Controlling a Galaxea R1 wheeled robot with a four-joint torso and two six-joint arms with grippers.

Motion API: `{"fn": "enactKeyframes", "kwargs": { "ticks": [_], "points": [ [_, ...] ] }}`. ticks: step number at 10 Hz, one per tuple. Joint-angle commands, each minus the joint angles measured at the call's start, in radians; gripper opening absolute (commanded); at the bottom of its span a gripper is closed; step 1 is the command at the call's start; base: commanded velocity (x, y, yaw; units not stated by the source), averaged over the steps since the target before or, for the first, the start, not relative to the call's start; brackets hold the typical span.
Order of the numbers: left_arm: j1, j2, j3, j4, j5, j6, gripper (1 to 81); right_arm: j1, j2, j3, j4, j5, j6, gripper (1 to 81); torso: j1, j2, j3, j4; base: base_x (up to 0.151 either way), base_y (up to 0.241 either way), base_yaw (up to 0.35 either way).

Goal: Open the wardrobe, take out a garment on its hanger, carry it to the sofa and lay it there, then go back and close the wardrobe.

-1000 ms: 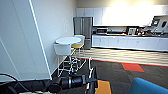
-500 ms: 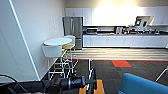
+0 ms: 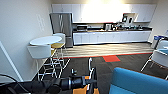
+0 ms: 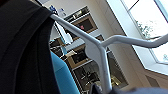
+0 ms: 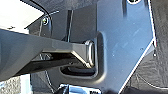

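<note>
L arm stretched fwd, level, hanger w/ garment beside sofa.

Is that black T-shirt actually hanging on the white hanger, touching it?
Touching. In the left wrist view the hanger has one arm running straight into the black T-shirt, whose fabric drapes over it.

The head camera is looking from high up, forward and down, toward a kitchen counter far off at 12 o'clock, with the sofa close at 4 o'clock. The left wrist camera is sitting tight against the hanger and garment, tilting upward toward a window. Both are catching the sofa. The right wrist camera is pressing close to the robot's own dark plate.
</note>
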Motion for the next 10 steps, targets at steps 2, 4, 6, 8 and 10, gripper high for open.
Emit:
{"fn": "enactKeyframes", "kwargs": {
  "ticks": [2,4,6,8,10],
  "points": [
    [-0.146,-0.003,0.041,0.027,-0.04,0.008,1.0,0.026,-0.005,0.001,-0.01,-0.041,-0.003,81.1,0.001,0.0,-0.027,0.0,0.0,0.0,-0.282],
    [-0.146,0.0,0.041,0.037,-0.04,0.008,1.0,0.027,-0.005,0.001,-0.01,-0.043,-0.003,81.1,0.002,0.001,-0.048,0.0,0.0,0.0,-0.283],
    [-0.146,0.0,0.047,0.039,-0.04,0.008,1.0,0.026,-0.005,0.001,-0.007,-0.043,-0.003,81.1,0.002,0.001,-0.048,0.0,0.0,0.0,-0.283],
    [-0.145,0.0,0.048,0.039,-0.041,0.008,1.0,0.026,-0.003,0.001,-0.01,-0.041,-0.003,81.1,0.002,0.001,-0.147,0.0,0.0,0.0,-0.284],
    [-0.146,-0.003,0.05,0.04,-0.041,0.008,1.0,0.027,0.0,0.001,-0.01,-0.043,-0.003,81.1,0.001,0.001,-0.1,0.0,0.0,0.0,-0.283]
  ]
}}
